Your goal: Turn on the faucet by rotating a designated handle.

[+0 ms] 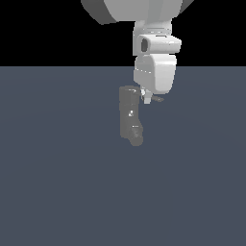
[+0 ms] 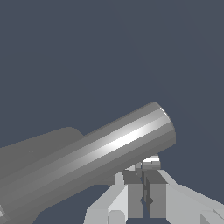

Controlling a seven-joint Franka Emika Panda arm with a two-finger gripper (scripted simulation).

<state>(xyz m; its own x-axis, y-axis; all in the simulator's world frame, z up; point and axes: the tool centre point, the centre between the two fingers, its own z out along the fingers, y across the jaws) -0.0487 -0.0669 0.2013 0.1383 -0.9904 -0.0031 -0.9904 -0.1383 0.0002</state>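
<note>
Contact geometry at the top of the dark grey, stubby cylindrical faucet point(image 1: 129, 117), which stands on the flat slate-blue counter point(image 1: 57, 192) just above the centre of the exterior view, its rounded bent end point(image 1: 136, 140) pointing toward 5 o'clock. The white Franka arm point(image 1: 154, 62) descends from 12 o'clock, and its white pincer point(image 1: 147, 99) sits at the faucet's 3 o'clock side, level with the top of the cylinder. A thin grey rod, judged to be the handle point(image 1: 154, 98), projects toward 3 o'clock from beside the pincer; whether the fingers touch it cannot be told at this size. In the wrist view the faucet point(image 2: 92, 157) crosses the lower left and middle as a glossy cylinder, and the pincer point(image 2: 143, 181) shows its two grey fingertip pads point(image 2: 132, 177) set narrowly, nearly together, just beside the cylinder's end. A small pale grey block point(image 2: 151, 163) lies at their tips, but whether anything is clamped cannot be told. Probable failure modes: the narrow fingers may slide off the thin rod if the push is applied near its free end; a sweep that runs too close to the body may jam the fingers against the cylinder wall instead of turning the handle; and a push directed along the rod's axis, not across it, would yield no rotation.
</note>
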